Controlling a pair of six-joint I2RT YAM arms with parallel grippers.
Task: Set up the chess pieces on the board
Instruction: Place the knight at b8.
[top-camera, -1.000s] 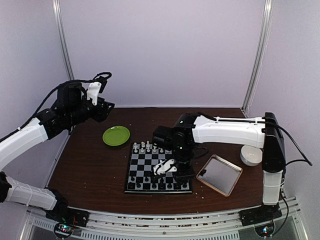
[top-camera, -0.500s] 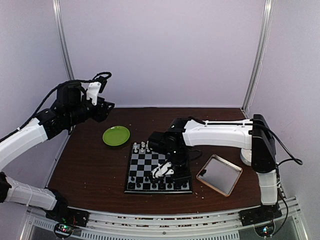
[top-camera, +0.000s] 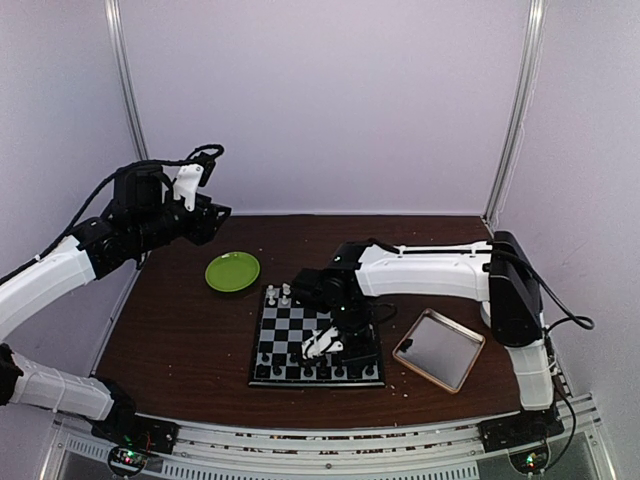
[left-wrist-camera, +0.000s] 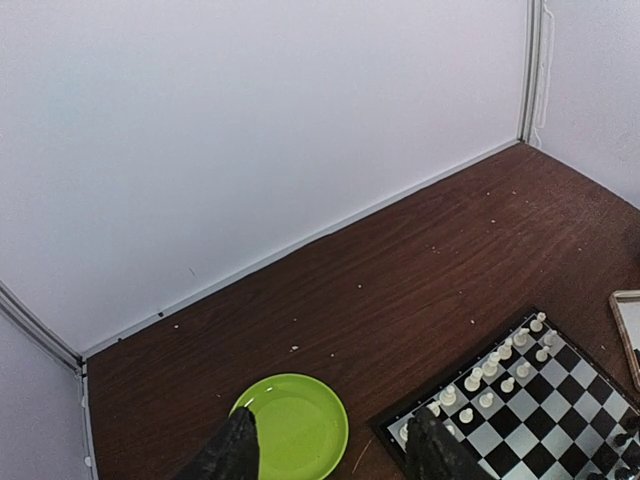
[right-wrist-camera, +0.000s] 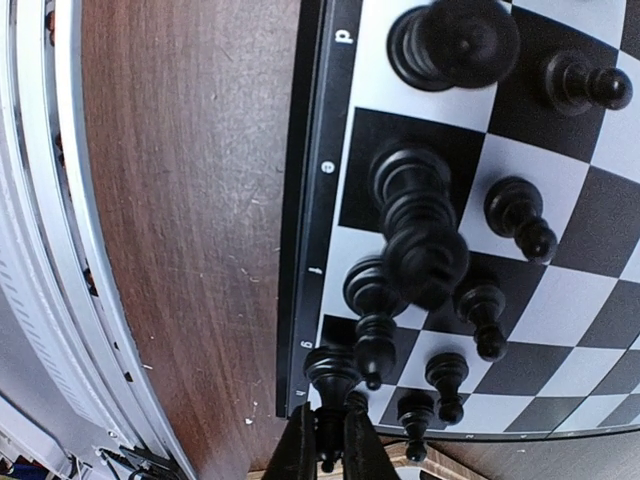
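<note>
The board (top-camera: 290, 335) lies mid-table, its squares grey and black. White chess pieces (top-camera: 279, 294) stand at its far left corner, and black chess pieces (top-camera: 300, 371) line the near row. My right gripper (top-camera: 325, 346) hovers low over the near half of the board. In the right wrist view that gripper (right-wrist-camera: 328, 445) is shut on the stem of a black piece (right-wrist-camera: 333, 372), above the board's border (right-wrist-camera: 312, 250) and several standing black pieces (right-wrist-camera: 415, 215). My left gripper (left-wrist-camera: 335, 455) is raised high at the far left, open and empty, above the green plate (left-wrist-camera: 300, 420).
A green plate (top-camera: 232, 271) sits left of the board. A tan-rimmed metallic tray (top-camera: 440, 348) lies to the board's right. The right arm's long white link (top-camera: 430, 270) stretches across above the board's far right. Walls enclose the back and sides.
The right arm has swung leftwards, carrying its gripper and the black piece a little to the left over the board's near half. The left arm has stayed still.
</note>
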